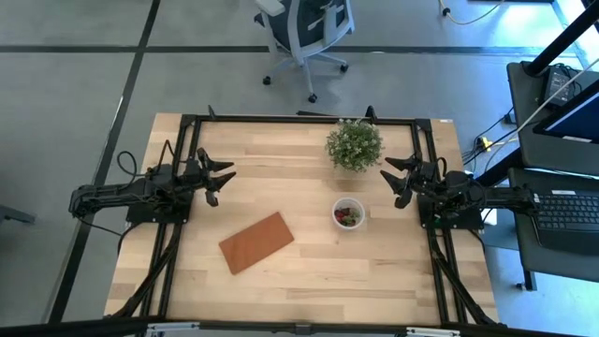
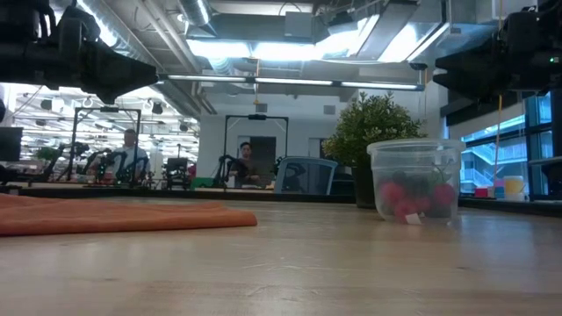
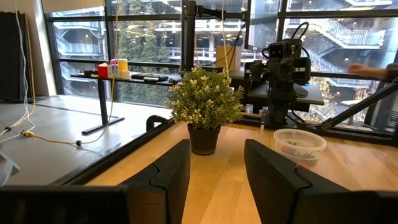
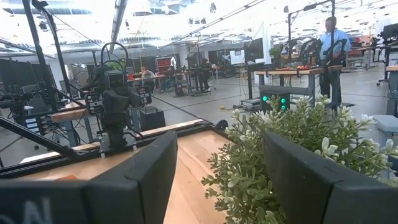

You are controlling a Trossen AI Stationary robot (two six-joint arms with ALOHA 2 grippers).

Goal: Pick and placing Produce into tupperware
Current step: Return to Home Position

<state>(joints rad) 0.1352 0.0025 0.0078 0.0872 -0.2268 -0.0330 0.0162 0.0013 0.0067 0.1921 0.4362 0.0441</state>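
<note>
Clear plastic tupperware right of centre in your high view, on wooden tabletop, below potted plant. Red and dark produce inside it. Your left hand at left edge, fingers spread. Right hand at right edge, near tupperware, not touching, also spread. Brown folded cloth lower centre.

On the table, right of centre: tupperware, with produce in it. Behind it, near the far edge: plant. Left of the tupperware and nearer the front: folded cloth. At either side edge: left gripper, right gripper.
</note>
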